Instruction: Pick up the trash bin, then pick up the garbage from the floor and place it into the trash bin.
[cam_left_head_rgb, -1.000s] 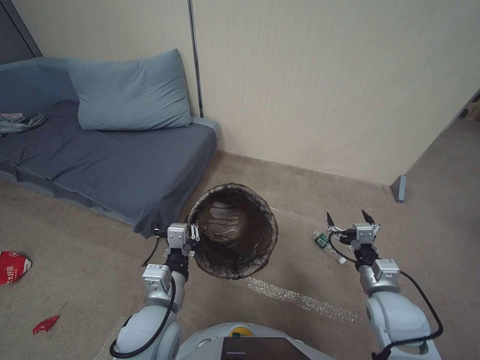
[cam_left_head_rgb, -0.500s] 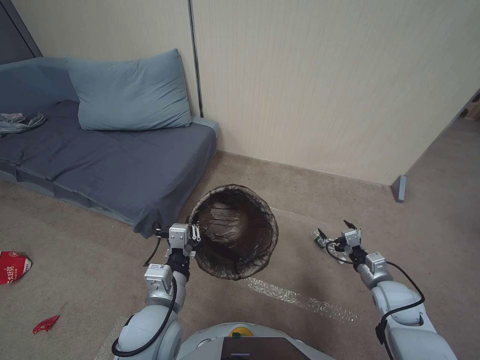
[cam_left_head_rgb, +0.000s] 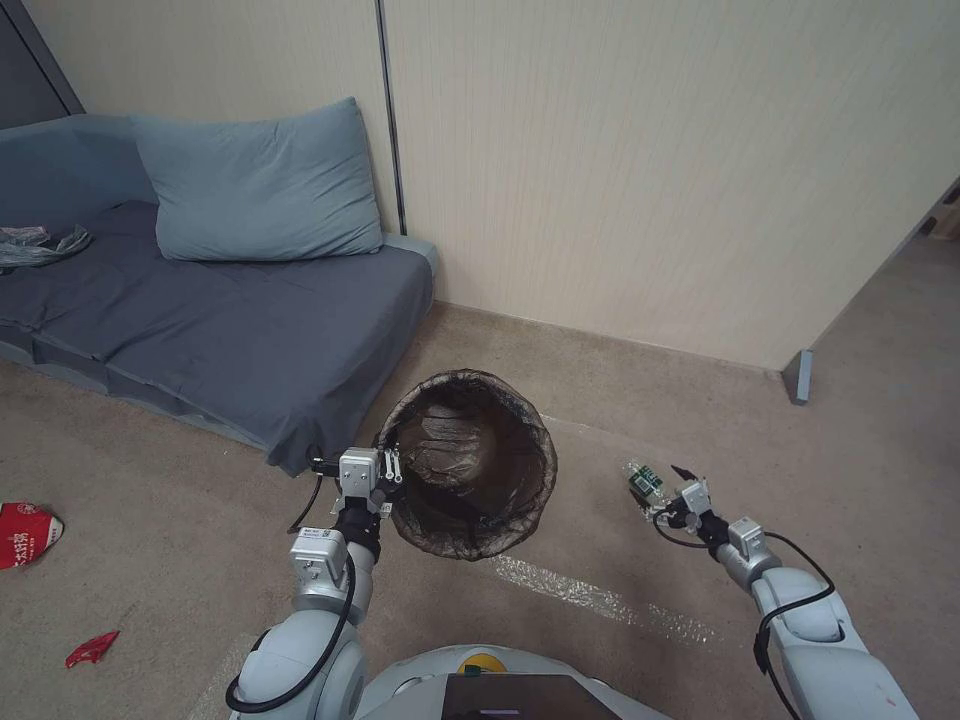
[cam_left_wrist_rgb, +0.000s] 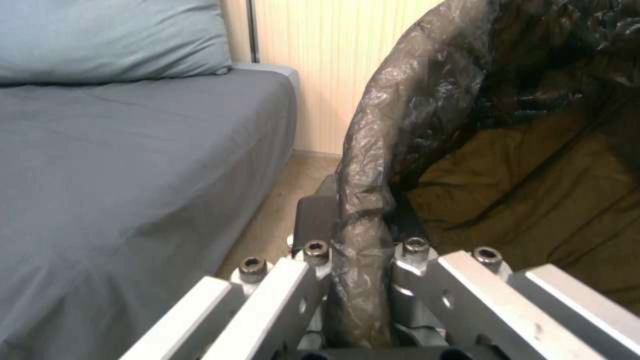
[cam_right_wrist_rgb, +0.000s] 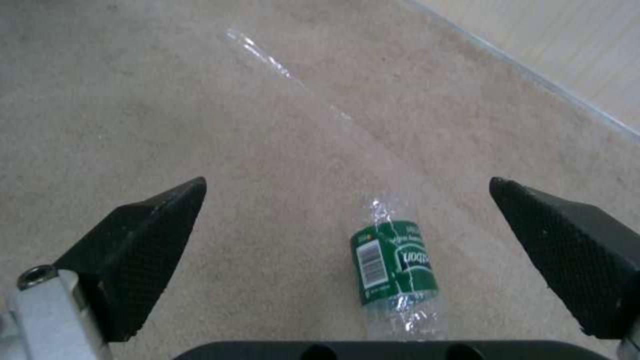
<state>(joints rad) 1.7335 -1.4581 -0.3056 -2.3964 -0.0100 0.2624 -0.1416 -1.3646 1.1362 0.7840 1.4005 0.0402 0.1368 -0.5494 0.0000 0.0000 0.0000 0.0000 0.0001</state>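
Clear plastic bottle (cam_right_wrist_rgb: 395, 270): on floor at 3 o'clock from trash bin (cam_left_head_rgb: 470, 462), apart — judged light, thin, crushable, slippery; take across labelled middle.
Label: green band, barcode; lettering unreadable.
Right end effector (cam_right_wrist_rgb: 393, 255): fingers spread wide, straddling bottle, not touching.
Left end effector (cam_left_wrist_rgb: 357, 280): clamped on bin's bagged rim — bin lifted, tilted.

Left gripper (cam_left_head_rgb: 391, 466) up in front of the torso, fingers (cam_left_wrist_rgb: 313, 220) pinched tight, forearm near level. Right arm stretched forward and low, right gripper (cam_right_wrist_rgb: 347, 225) pointing forward and slightly down, fingers (cam_right_wrist_rgb: 150, 225) spread wide apart.
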